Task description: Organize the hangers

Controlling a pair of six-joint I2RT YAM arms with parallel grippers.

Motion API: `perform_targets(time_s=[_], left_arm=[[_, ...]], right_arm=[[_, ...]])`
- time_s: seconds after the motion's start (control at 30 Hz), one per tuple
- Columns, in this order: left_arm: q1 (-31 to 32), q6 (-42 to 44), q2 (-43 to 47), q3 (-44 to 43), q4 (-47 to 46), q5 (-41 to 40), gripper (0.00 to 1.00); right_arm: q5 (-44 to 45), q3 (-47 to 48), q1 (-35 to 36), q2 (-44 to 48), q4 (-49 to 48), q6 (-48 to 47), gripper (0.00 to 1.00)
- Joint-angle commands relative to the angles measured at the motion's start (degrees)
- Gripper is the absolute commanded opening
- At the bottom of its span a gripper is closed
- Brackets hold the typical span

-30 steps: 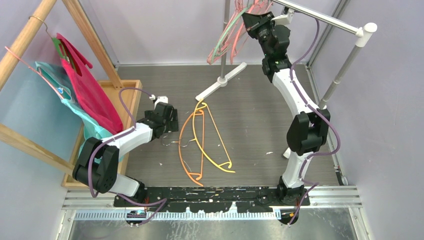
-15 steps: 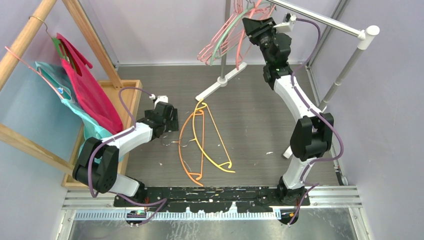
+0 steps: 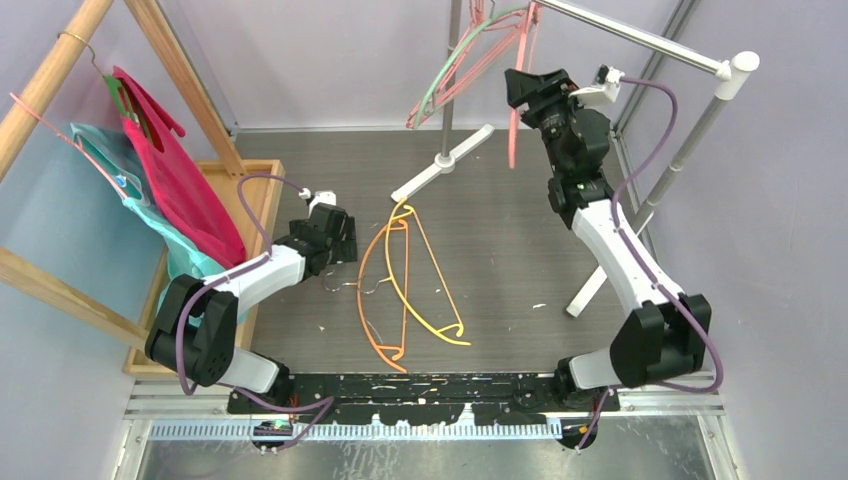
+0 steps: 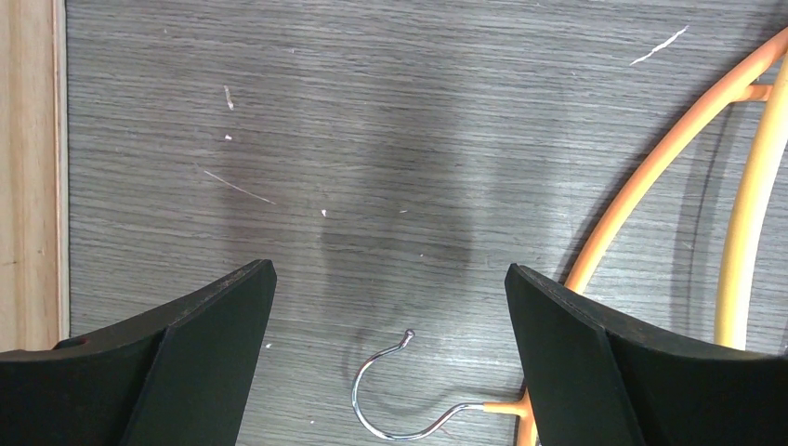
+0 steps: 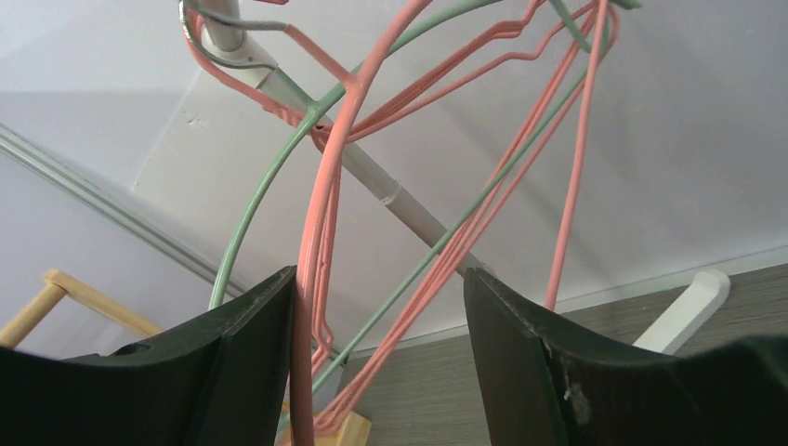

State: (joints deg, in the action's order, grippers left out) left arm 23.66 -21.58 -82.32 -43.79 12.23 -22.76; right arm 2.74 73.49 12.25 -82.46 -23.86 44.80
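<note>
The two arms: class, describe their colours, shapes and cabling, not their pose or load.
The left arm and right arm each pair white curved link shells with black joint housings. A purple cable loops loosely along each. The left gripper and right gripper have broad, matte black, wedge-shaped fingers. No markings or sleeves show.

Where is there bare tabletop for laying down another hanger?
Bare: the stretch between the yellow hanger and the rack's right foot, and the far strip beyond the left end effector. Crowded: the centre, where orange hangers and yellow overlap.
</note>
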Motion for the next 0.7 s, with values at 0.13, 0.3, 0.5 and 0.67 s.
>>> perform_targets(time_s=[0.13, 0.3, 0.5, 0.67], left_arm=[[0.0, 0.3, 0.4, -1.8, -1.8, -0.9, 0.98], [0.0, 0.2, 0.3, -1.9, -1.7, -0.8, 0.98], [0.0, 0.2, 0.4, -1.8, -1.8, -0.9, 0.98], [0.0, 0.2, 0.2, -1.9, -1.6, -0.9, 0.98]], right_arm=[[5.6, -9.5, 3.5, 13.7, 3.1, -11.8, 0.73], [6.9, -15.4, 7.8, 19.3, 4.0, -17.2, 0.78], [13.9, -16.8, 16.0, 24.7, 7.6, -28.0, 0.80], [20.2, -16.6, 25.8, 23.5, 15.1, -33.3, 0.80]])
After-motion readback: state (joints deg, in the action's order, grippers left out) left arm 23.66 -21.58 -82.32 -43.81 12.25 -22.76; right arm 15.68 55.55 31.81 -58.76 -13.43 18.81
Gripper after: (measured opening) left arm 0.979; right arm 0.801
